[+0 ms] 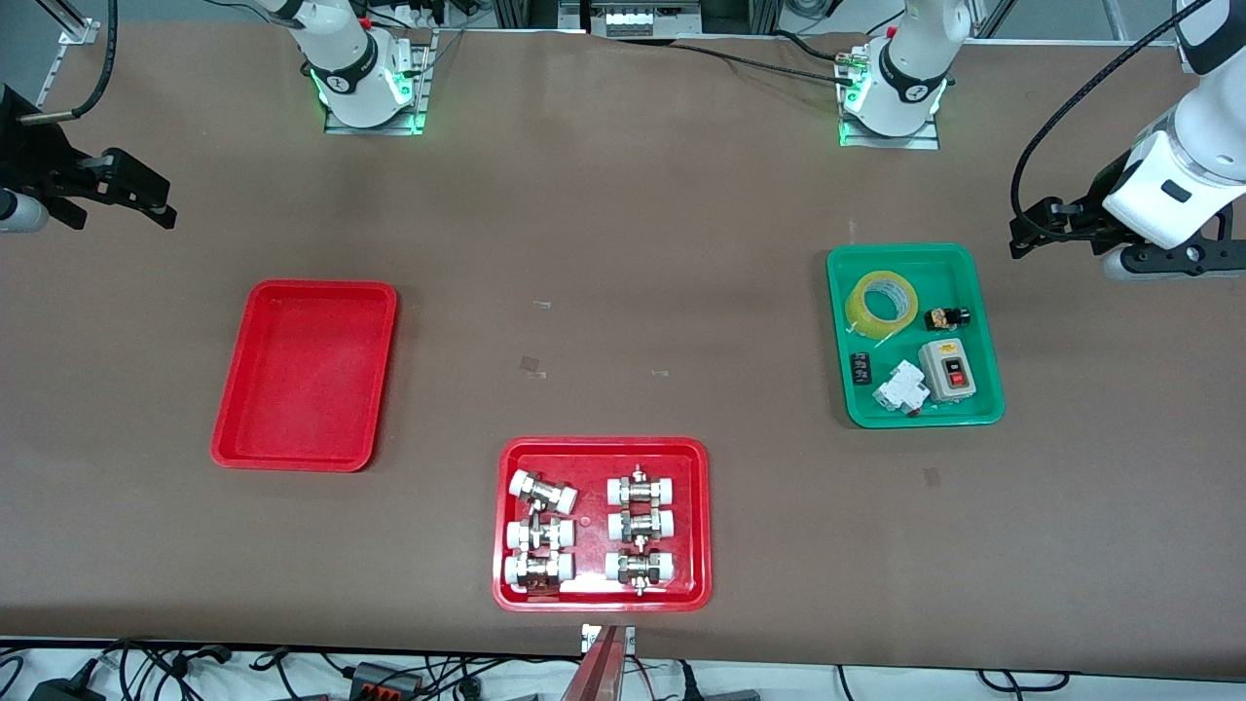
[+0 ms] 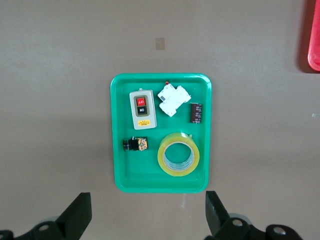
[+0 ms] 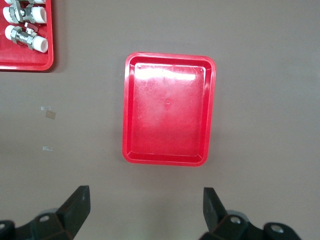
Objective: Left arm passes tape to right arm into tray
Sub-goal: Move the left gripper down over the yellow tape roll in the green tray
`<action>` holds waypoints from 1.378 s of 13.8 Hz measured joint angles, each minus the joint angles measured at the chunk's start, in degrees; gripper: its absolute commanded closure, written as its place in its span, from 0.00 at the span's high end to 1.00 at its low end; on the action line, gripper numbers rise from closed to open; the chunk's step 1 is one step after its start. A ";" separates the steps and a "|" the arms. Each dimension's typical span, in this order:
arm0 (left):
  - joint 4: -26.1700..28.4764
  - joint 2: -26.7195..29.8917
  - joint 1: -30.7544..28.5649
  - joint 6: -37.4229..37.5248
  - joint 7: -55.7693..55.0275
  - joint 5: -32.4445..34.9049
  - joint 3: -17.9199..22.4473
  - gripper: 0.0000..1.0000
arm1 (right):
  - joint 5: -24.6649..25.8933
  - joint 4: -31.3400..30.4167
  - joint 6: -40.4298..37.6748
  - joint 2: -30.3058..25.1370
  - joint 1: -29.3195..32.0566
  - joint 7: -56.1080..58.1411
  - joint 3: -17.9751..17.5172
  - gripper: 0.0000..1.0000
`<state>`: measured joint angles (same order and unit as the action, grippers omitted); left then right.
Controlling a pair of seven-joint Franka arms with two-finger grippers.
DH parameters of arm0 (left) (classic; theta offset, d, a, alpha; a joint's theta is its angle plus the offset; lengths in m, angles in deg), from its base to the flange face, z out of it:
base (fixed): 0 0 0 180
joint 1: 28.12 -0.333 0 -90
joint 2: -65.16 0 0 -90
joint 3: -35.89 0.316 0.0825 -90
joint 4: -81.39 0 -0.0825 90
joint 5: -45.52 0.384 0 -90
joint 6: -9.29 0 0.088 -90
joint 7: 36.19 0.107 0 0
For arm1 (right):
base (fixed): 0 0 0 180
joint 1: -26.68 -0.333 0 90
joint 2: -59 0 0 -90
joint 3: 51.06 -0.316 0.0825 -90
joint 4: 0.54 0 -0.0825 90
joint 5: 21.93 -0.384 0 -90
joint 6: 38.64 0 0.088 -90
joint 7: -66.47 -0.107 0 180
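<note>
The yellow tape (image 1: 882, 304) lies flat in the green tray (image 1: 973, 292) at the left arm's end of the table, in the tray's corner farthest from the front camera. It also shows in the left wrist view (image 2: 178, 154). The plain red tray (image 1: 305, 375) lies empty at the right arm's end and shows in the right wrist view (image 3: 169, 108). My left gripper (image 1: 1034, 229) hangs open and empty over bare table beside the green tray (image 2: 117, 150). My right gripper (image 1: 136, 200) hangs open and empty over bare table beside the red tray.
The green tray also holds a grey switch box (image 1: 947, 370), a white breaker (image 1: 897, 387) and two small dark parts. A red tray with several pipe fittings (image 1: 603, 524) lies mid-table near the front camera's edge. Small tape scraps (image 1: 531, 365) dot the brown mat.
</note>
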<state>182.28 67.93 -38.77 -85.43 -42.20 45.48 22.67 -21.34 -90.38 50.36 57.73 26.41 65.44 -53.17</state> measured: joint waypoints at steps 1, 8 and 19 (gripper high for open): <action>0.00 0.00 0.00 0.00 0.00 0.00 0.01 1.00 | -0.01 0.00 -0.01 0.00 0.00 -0.04 -0.04 1.00; -0.76 -1.34 0.00 -0.90 0.01 0.00 0.07 1.00 | -0.01 0.00 -0.03 0.04 0.00 -0.09 -0.04 1.00; 8.35 -5.37 -3.25 -12.38 -0.02 0.00 0.32 1.00 | -0.01 0.00 -0.15 0.02 0.03 -0.09 -0.03 1.00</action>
<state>190.63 62.57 -42.02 -97.82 -42.22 45.48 22.99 -21.35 -90.38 50.21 57.75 26.44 65.36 -53.20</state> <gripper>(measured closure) 0.000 0.000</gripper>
